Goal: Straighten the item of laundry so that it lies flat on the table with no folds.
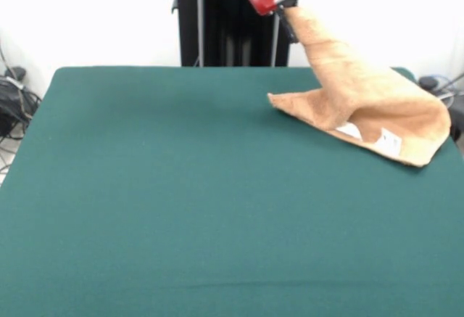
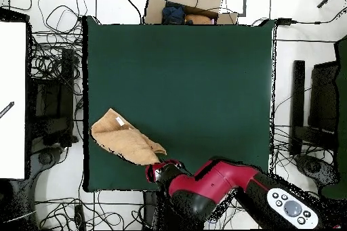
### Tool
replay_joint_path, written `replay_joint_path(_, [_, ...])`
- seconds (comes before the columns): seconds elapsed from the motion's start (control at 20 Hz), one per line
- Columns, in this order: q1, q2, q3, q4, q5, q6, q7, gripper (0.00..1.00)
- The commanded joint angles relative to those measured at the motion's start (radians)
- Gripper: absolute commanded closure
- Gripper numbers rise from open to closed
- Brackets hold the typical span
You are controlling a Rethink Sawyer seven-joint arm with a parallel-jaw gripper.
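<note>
The peach-orange item of laundry (image 1: 370,99) is lifted by one corner at the far right of the table (image 1: 145,186). That corner rises in a taut strip to my gripper (image 1: 288,9), which is shut on it. The rest lies folded on the green cloth, with white labels (image 1: 384,139) showing near the right edge. From overhead, the item of laundry (image 2: 122,140) sits crumpled by the table's (image 2: 190,79) left side, and my gripper (image 2: 156,169) holds its lower right tip just above the bottom edge.
The towel's fold lies close to the table's right edge in the front view. Cables (image 1: 14,99) trail on the floor to the left. A cardboard box (image 2: 186,5) stands past the table's top edge in the overhead view, and dark equipment (image 2: 318,99) stands to the right.
</note>
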Motion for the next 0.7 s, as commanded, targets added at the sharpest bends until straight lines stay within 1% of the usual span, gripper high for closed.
replay_joint_path(0.05, [-0.084,0.115,0.135,0.003,0.025,0.215,-0.316,1.00])
replay_joint_path(0.15, [-0.117,0.121,0.183,0.007,0.095,0.271,-0.350,1.00])
replay_joint_path(0.2, [-0.126,0.131,0.193,0.004,0.099,0.280,-0.360,1.00])
replay_joint_path(0.35, [-0.132,0.165,0.177,-0.022,0.075,0.295,-0.378,1.00])
replay_joint_path(0.45, [-0.140,0.194,0.168,-0.044,0.073,0.317,-0.404,1.00])
replay_joint_path(0.55, [-0.146,0.218,0.159,-0.068,0.086,0.346,-0.433,1.00])
replay_joint_path(0.7, [-0.160,0.245,0.162,-0.096,0.131,0.405,-0.495,1.00])
